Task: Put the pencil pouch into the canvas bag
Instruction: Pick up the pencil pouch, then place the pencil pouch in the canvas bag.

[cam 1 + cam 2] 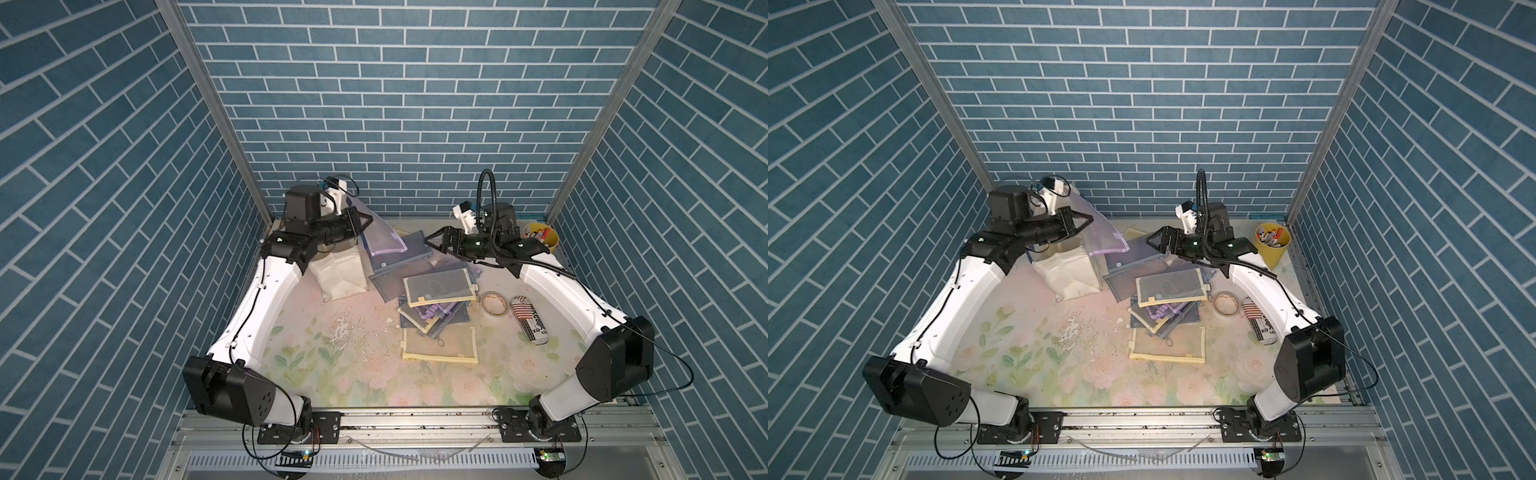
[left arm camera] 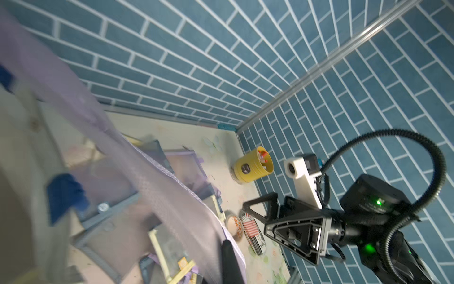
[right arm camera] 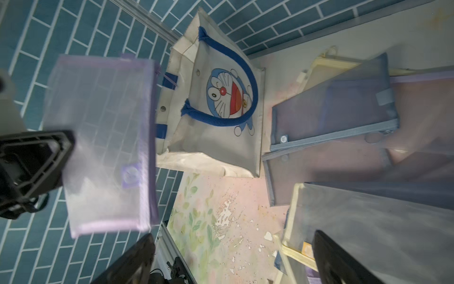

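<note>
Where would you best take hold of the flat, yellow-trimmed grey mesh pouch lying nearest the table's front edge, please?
Pinch the yellow-trimmed pouch by its front long edge, coming straight down from the front side. It lies flat, that edge is free, and its far edge runs into the pile of other pouches.

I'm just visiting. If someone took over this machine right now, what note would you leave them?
Left gripper: shut on the purple pencil pouch, held in the air near the canvas bag.
Right gripper: open, empty, above the other pouches.
Done: pouch picked up.
To do: carry it over the bag's opening and drop it inside.
</note>
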Motion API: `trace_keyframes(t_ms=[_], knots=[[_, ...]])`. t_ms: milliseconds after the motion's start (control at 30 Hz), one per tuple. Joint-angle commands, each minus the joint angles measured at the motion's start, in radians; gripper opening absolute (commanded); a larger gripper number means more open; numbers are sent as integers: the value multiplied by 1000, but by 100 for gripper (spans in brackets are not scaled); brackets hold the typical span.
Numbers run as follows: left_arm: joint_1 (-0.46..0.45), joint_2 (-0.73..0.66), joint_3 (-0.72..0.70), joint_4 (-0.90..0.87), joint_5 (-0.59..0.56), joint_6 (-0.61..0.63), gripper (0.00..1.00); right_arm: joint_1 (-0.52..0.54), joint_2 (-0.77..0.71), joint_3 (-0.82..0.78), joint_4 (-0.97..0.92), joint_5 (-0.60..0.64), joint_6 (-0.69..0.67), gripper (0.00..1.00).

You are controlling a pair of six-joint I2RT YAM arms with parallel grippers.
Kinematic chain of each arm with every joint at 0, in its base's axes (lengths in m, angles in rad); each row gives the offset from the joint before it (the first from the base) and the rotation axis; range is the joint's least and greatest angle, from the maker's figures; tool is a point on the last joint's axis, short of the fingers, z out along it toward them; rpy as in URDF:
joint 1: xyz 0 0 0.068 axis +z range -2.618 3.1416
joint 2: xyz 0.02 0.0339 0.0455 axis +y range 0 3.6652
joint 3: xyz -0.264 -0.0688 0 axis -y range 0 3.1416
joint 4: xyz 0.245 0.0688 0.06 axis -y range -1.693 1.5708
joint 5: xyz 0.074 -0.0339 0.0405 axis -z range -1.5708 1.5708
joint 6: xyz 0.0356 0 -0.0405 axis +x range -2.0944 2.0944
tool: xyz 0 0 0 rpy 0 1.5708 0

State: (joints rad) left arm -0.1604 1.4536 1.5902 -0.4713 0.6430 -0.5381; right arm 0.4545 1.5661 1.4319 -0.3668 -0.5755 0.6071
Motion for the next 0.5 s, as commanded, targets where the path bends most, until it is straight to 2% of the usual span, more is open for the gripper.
trace_keyframes(t_ms=[0, 100, 233, 400, 467], knots=[[106, 67, 106, -204, 6, 116, 0, 1, -5, 63, -158, 126, -75, 99], [170, 163, 260, -292, -4, 160, 0, -2, 29, 116, -254, 172, -78, 98], [191, 315, 514, -495, -90, 279, 0, -2, 4, 87, -232, 176, -61, 99], [206, 429, 639, -575, -207, 334, 0, -3, -11, 54, -222, 173, -52, 99], [209, 474, 695, -604, -215, 352, 0, -2, -7, 59, -234, 166, -61, 99]])
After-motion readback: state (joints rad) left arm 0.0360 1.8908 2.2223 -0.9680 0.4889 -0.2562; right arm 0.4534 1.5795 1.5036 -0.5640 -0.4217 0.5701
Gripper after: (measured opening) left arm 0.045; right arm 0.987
